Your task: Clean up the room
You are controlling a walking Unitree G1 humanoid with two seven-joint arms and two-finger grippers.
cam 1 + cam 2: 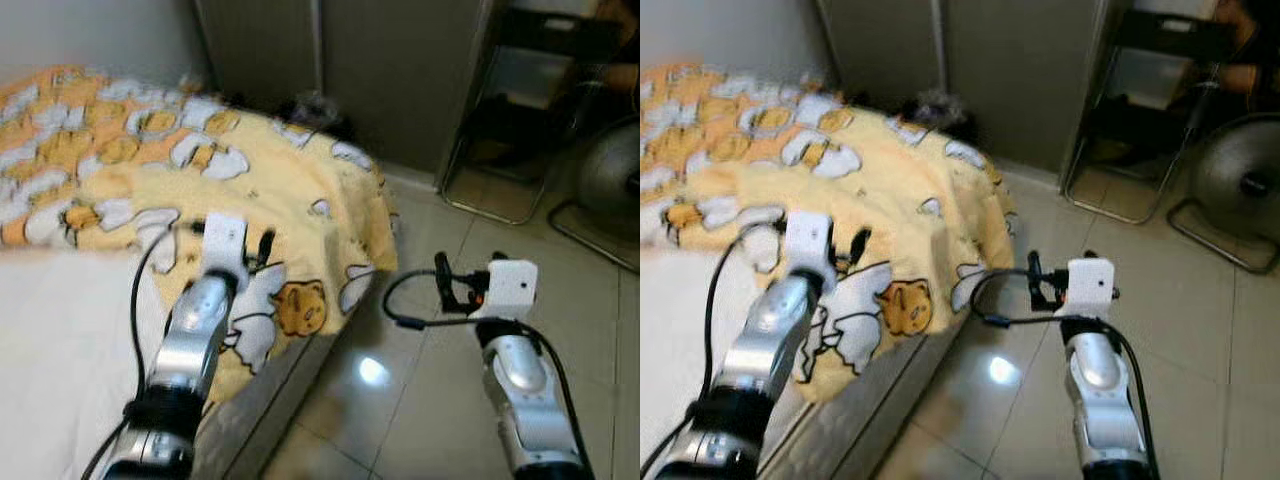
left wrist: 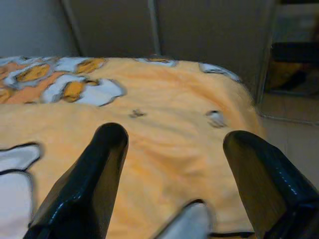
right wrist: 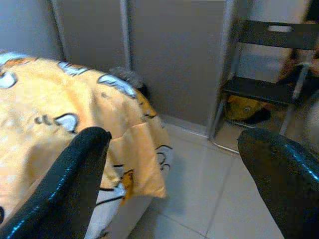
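left gripper [image 2: 172,164], fingers apart, over yellow cartoon-print blanket [image 1: 250,170] | right gripper [image 3: 179,169], fingers apart, beside bed corner above tiled floor [image 1: 450,400]

The blanket [image 1: 250,170] is pale yellow, printed with white-and-orange fried-egg shapes, white cartoon figures outlined in black and a small brown bear face. The sheet [image 1: 60,340] beside it is plain white. The floor [image 1: 440,400] is glossy beige tile, the wardrobe doors [image 1: 390,70] grey-brown, the folding chair [image 3: 269,59] black
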